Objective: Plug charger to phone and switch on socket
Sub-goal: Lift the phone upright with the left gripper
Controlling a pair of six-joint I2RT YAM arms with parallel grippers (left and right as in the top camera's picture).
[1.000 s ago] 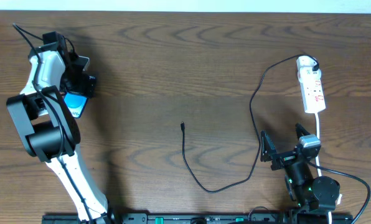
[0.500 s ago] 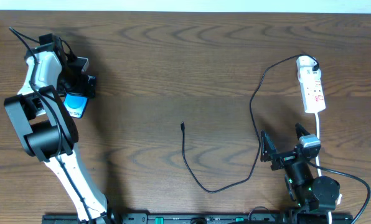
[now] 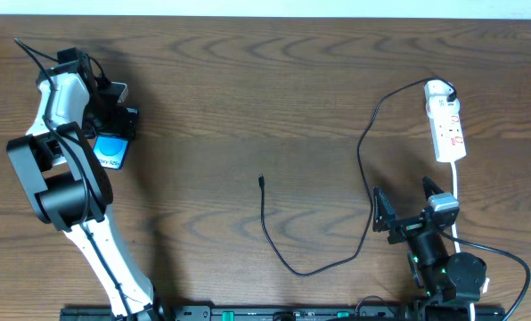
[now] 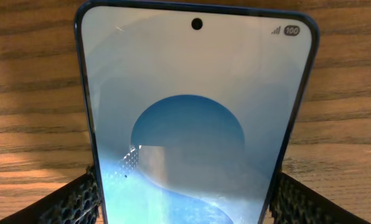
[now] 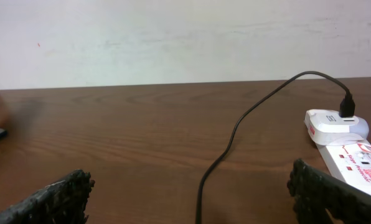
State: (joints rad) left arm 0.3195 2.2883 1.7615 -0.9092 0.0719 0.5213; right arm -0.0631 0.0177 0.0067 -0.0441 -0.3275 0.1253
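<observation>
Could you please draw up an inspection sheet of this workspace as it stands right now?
Surface: brown wood-grain table.
Job's things: phone face up with its screen lit, on the left side; socket on the right side, switch state too small to tell; charger plugged into the socket's far end, its free plug lying mid-table, not in the phone.
Clutter: nothing seen.
Grippers: left gripper closing on the phone's two long edges; right gripper open and empty, short of the socket.
Cables: the charger loops loosely across the table; white cord runs from the socket toward the right arm.
Surroundings: pale wall behind the table.
</observation>
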